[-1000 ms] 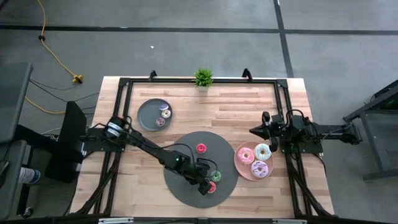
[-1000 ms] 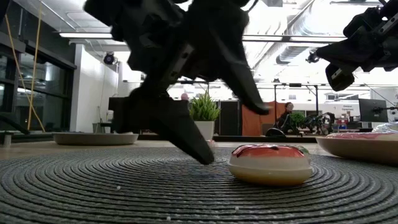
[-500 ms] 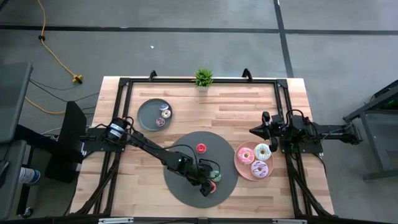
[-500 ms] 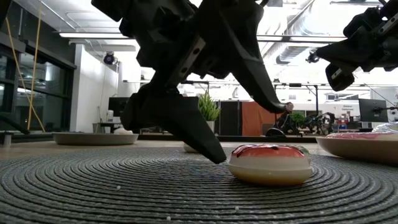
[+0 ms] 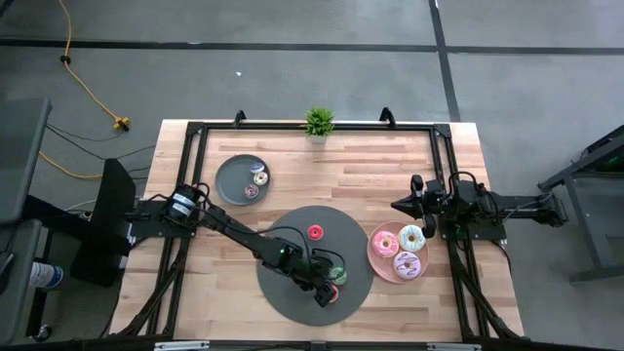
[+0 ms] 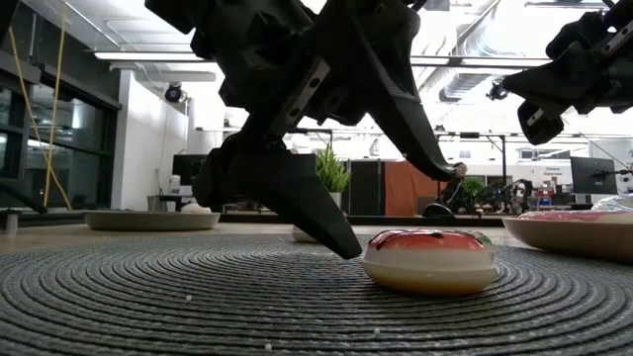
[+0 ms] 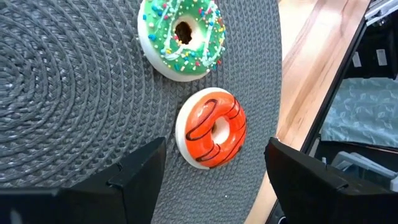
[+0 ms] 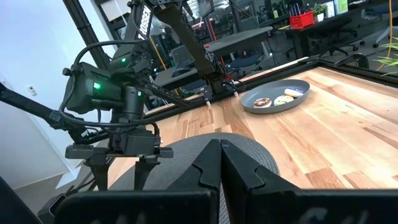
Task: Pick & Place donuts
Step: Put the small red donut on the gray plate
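A tiny red-orange donut (image 7: 211, 132) lies flat on a round dark woven mat (image 5: 288, 239), near its right near rim, beside a tiny green sprinkled donut (image 7: 181, 37). My left gripper (image 7: 214, 144) is open and low over the mat; its fingers stand on either side of the red-orange donut (image 6: 430, 259) without touching it. Another tiny red donut (image 5: 314, 232) lies farther back on the mat. My right gripper (image 8: 221, 163) is shut and empty, raised at the table's right side (image 5: 410, 205).
A pink plate (image 5: 376, 255) right of the mat holds three larger frosted donuts. A dark grey plate (image 5: 232, 181) at the far left holds three tiny donuts. A small potted plant (image 5: 318, 122) stands at the far edge. A black frame borders the table.
My left gripper has gone a little toward the table's right edge, closer around the red-orange donut, staying open and low over the mat. The donut has not moved.
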Controlling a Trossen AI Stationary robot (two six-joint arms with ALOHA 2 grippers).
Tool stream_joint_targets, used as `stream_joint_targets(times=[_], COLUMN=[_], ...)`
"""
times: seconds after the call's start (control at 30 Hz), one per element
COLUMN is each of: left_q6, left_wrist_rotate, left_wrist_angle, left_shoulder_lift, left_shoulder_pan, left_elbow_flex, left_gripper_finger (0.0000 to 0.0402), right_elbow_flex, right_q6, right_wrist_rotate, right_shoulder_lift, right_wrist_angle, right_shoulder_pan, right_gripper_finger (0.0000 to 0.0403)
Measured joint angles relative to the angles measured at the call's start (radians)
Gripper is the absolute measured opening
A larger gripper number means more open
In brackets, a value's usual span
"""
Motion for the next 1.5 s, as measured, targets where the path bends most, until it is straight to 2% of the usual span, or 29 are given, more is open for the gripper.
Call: stream_joint_targets(times=[1.5], left_q6=[-0.079], left_wrist_rotate=[-0.012], left_wrist_angle=[-0.004], left_shoulder_lift=[0.0], left_shoulder_pan=[-0.006], left_elbow_flex=[-0.001], left_gripper_finger=[0.0264], right_elbow_flex=[0.0], right_q6=[0.0], right_wrist_rotate=[0.0], right_shoulder_lift=[0.0], right_wrist_angle=[0.0], right_shoulder_pan=[0.0], right_gripper_finger=[0.0])
